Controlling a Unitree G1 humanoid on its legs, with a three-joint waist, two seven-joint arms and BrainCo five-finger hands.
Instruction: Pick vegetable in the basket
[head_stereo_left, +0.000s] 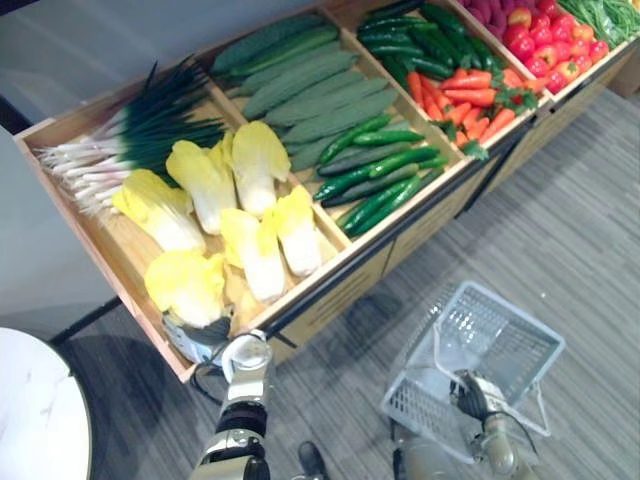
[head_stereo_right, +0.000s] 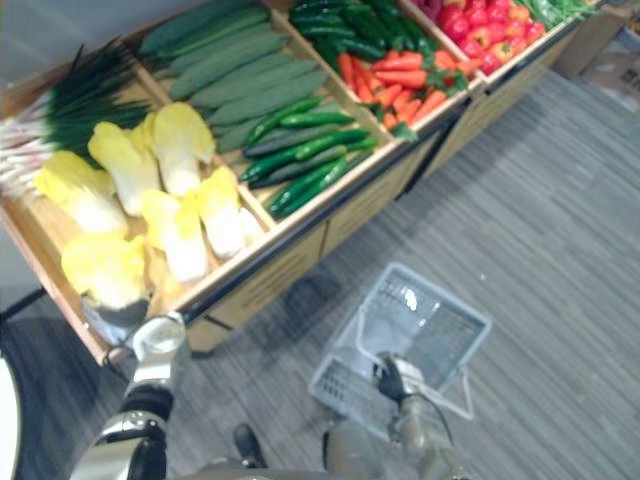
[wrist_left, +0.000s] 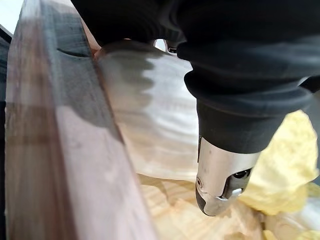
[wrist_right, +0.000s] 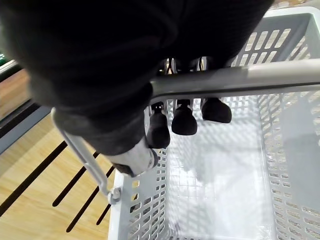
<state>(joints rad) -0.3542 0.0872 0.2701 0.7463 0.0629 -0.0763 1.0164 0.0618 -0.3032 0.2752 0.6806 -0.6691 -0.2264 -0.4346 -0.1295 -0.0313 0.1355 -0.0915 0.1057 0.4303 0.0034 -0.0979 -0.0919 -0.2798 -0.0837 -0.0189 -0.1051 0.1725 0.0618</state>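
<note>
Left hand (wrist_left: 217, 172) lies inside the wooden crate wall (wrist_left: 60, 150), lower left, against a yellow-leaved, white-stalked cabbage (head_stereo_left: 185, 285); its grip cannot be told. Right hand (wrist_right: 182, 120) is clenched round the grey bar handle (wrist_right: 235, 80) of the empty grey perforated plastic basket (wrist_right: 295, 165), lower right. The cabbage is probably light with leaves that bruise; best taken at the firm stalk.

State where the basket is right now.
The basket hangs from the right hand at the eye views' lower right, over the grey floor, before the wooden stand.
</note>
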